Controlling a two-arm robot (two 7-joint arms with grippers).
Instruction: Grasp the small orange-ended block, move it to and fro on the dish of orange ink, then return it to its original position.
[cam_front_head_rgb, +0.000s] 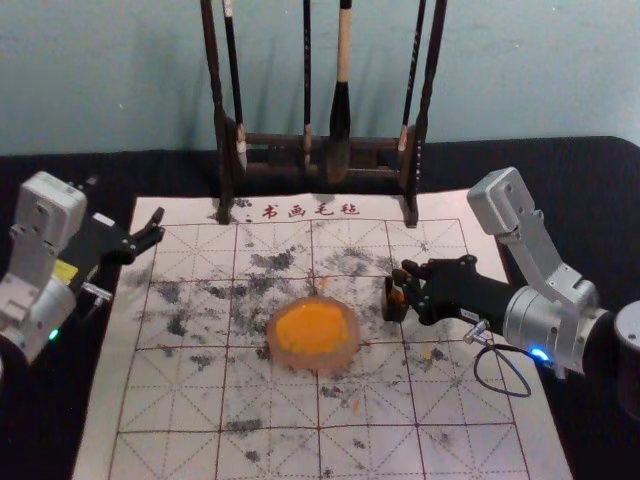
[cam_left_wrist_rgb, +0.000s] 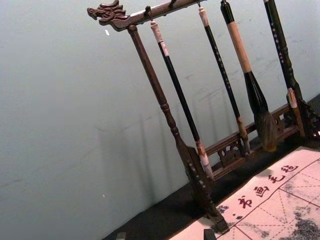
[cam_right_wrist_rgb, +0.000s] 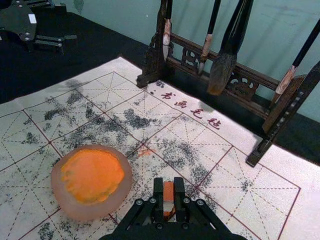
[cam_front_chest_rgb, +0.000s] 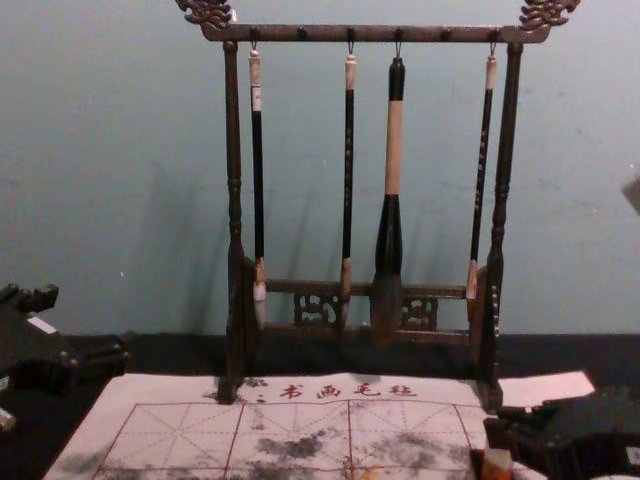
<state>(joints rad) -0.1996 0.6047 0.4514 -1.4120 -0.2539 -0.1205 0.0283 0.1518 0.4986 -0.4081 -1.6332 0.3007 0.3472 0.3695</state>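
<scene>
- Counted one dish (cam_front_head_rgb: 358, 352), round and pinkish, lying on the mat; found one pool of orange ink (cam_front_head_rgb: 310, 328) inside, spread over most of the middle with the rim left bare.
- Counted one small orange-ended block (cam_right_wrist_rgb: 168, 191), pale in its middle part; found to the right of the dish and slightly beyond it, apart from its rim.
- Counted two grippers, one at work.
- Saw the right gripper (cam_front_head_rgb: 402, 283) reaching in from the right toward the dish, tips to the right of it; jaws closed on the block, with one pad pressed to either side of it in the right wrist view. Could not tell the block's height above the mat.
- Noticed one small dark thing (cam_front_head_rgb: 389, 308) just beneath those tips, to the right of the dish; too unclear to name.
- Saw the left gripper (cam_front_head_rgb: 159, 225) idle, well to the left of the dish and farther back; jaws wide, holding nothing.
- Counted one dark wooden rack (cam_front_chest_rgb: 300, 34), upright beyond the dish.
- Counted four brushes on the rack, hanging tips down beyond the dish: three thin brushes (cam_front_chest_rgb: 257, 170) and one broad brush (cam_front_chest_rgb: 393, 150), this last a little to the right of the dish.
- Counted one pale gridded mat (cam_front_head_rgb: 480, 440) under the dish, marked with four red characters (cam_front_head_rgb: 310, 211) beyond it, black blotches around it and a few faint orange smears near it.
- Found the mat laid on one dark-covered worktop (cam_front_head_rgb: 50, 420), reaching out to both sides of the dish.
</scene>
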